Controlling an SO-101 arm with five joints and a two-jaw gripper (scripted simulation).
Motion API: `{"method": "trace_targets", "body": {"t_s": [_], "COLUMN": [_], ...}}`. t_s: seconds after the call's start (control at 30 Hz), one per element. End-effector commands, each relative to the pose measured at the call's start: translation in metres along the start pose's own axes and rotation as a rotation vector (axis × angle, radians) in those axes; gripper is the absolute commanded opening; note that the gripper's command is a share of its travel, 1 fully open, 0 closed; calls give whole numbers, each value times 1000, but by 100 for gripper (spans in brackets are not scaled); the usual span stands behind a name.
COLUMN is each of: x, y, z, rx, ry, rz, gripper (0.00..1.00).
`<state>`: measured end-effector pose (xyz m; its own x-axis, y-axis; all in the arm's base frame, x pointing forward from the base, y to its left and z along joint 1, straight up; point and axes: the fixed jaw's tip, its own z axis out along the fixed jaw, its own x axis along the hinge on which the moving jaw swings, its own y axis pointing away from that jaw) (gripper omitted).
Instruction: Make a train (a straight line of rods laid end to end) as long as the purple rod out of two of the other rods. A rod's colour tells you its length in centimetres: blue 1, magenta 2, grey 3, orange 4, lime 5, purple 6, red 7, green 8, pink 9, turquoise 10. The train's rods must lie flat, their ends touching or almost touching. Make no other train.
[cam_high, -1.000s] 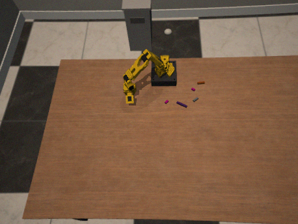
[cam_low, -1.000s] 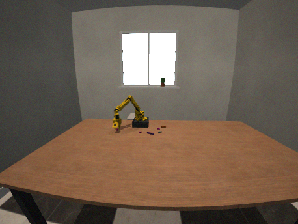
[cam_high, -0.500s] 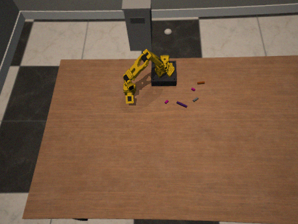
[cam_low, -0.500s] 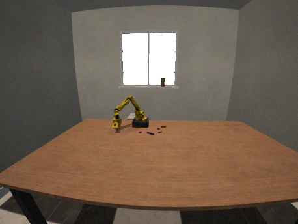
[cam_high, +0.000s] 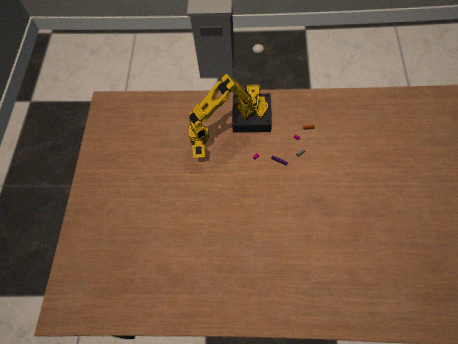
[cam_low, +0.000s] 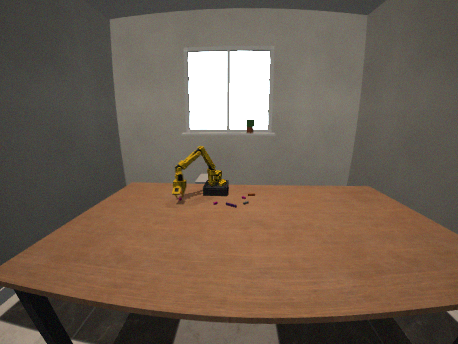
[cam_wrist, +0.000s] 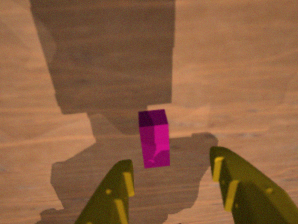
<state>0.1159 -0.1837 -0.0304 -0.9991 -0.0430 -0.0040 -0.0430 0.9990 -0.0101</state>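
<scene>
My gripper is low over the table at the left of the arm's base, open a little. A magenta rod is at the fingertips, in the gap between the jaws as the wrist view shows it, with space on both sides; neither jaw touches it. The arm hides it in the top view. The purple rod lies flat in front of the base. A grey rod lies to its right, apart from it. An orange rod lies farther back right.
Two more magenta rods lie apart: one left of the purple rod, the other between the grey and orange rods. The black base stands near the table's back edge.
</scene>
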Motion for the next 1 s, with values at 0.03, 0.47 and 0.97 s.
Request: {"method": "trace_targets", "body": {"t_s": [0.03,0.47,0.97], "x": [-1,-1,-1], "y": [2,2,1], "z": [-8,-12,-25], "rx": [-2,-2,-2], "ry": [-1,-1,-1], "rz": [2,2,2], "gripper": [17,17,17]}}
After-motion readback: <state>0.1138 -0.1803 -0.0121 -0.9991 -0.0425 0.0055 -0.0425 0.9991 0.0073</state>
